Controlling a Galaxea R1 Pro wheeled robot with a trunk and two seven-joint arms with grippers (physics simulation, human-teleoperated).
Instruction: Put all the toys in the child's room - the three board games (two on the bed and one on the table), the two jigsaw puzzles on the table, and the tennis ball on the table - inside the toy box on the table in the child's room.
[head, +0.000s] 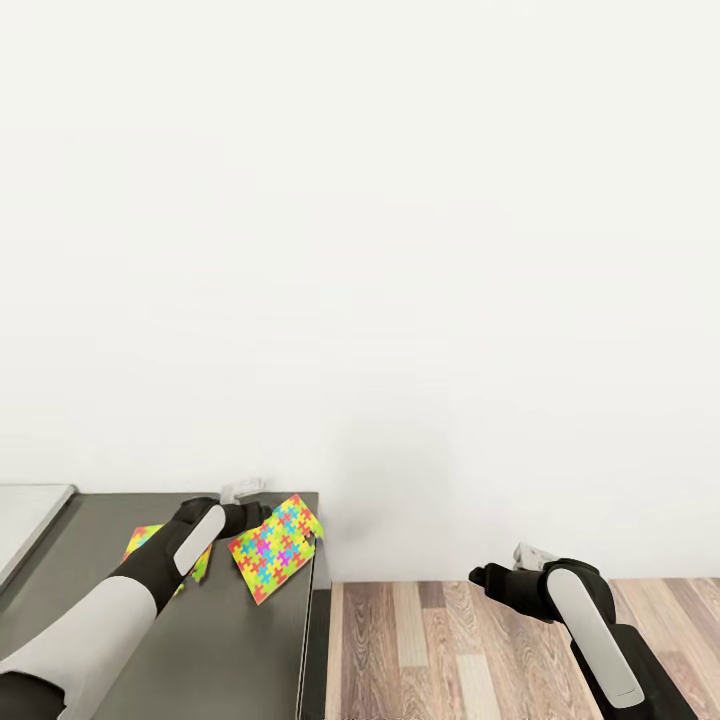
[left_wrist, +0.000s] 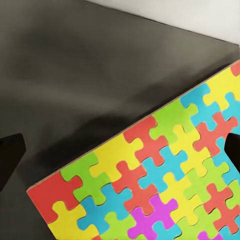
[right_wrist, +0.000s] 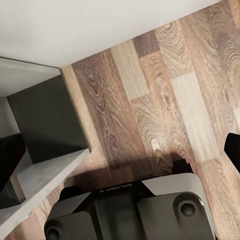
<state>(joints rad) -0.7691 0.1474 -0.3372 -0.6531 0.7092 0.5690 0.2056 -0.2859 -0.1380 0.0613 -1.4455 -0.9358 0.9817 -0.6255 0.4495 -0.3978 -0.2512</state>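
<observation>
White wall (head: 360, 230) takes up most of the head view, with wood plank floor (head: 440, 640) seen at the lower right. At the lower left the dark grey corner section of the table (head: 240, 650) is seen, with a strip of its light grey top (head: 30, 515) at the far left. Two jigsaw puzzles lie on the dark section: one jigsaw puzzle (head: 272, 548) lies near the table's right edge, and a second puzzle (head: 142, 541) is partly covered by the left arm. The left gripper (head: 240, 490) is held over the dark top, just behind the first puzzle; whether it is released or clenched cannot be told in this view. The right gripper (head: 528, 553) is held over the floor, well apart from the table, and its state cannot be told here.

From the left wrist view, the puzzle (left_wrist: 160, 180) is seen lying flat on the dark top, with dark fingertips (left_wrist: 10, 160) spread wide at either edge, grasping nothing.

From the right wrist view, the floor (right_wrist: 165, 95), the table's end (right_wrist: 47, 122) and the robot's base (right_wrist: 135, 210) are seen, with fingertips (right_wrist: 9, 155) spread apart and empty.
</observation>
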